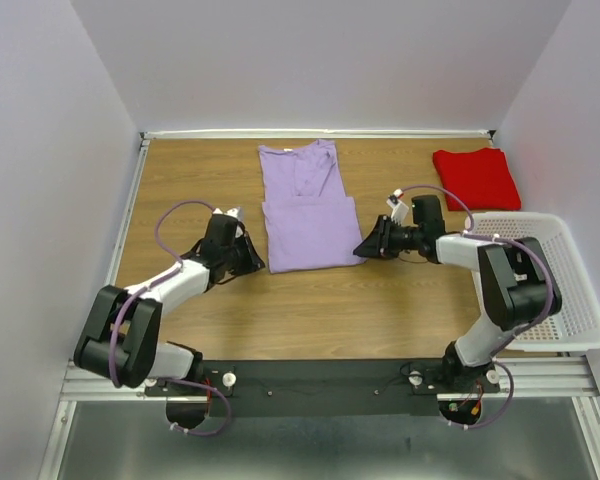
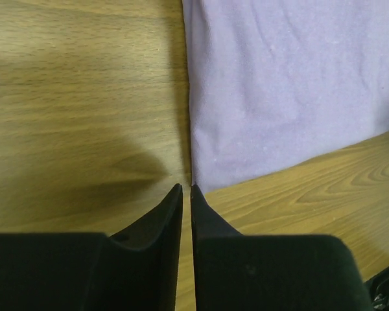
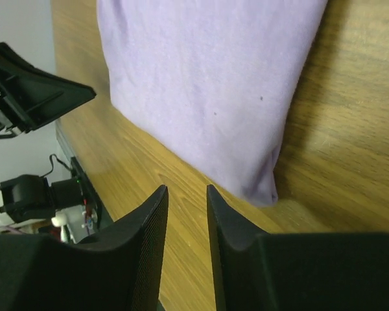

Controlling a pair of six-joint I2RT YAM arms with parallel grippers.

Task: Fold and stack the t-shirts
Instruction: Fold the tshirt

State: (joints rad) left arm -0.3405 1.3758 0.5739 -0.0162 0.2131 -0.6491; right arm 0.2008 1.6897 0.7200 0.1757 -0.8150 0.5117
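The light purple t-shirt (image 1: 305, 210) lies flat at the back middle of the table, folded over on itself. My left gripper (image 1: 261, 267) sits low at the shirt's near left corner (image 2: 204, 178). Its jaws (image 2: 187, 188) are parted by only a thin slit, with nothing between them. My right gripper (image 1: 359, 250) is beside the near right corner (image 3: 262, 191), jaws (image 3: 187, 188) open and empty over bare wood. The red t-shirt (image 1: 476, 178) lies folded at the back right, away from both grippers.
A white perforated basket (image 1: 580, 345) stands at the table's right edge, next to the right arm. The wooden table (image 1: 330, 310) is walled at the back and both sides. In the right wrist view the left gripper (image 3: 32, 91) shows at the upper left.
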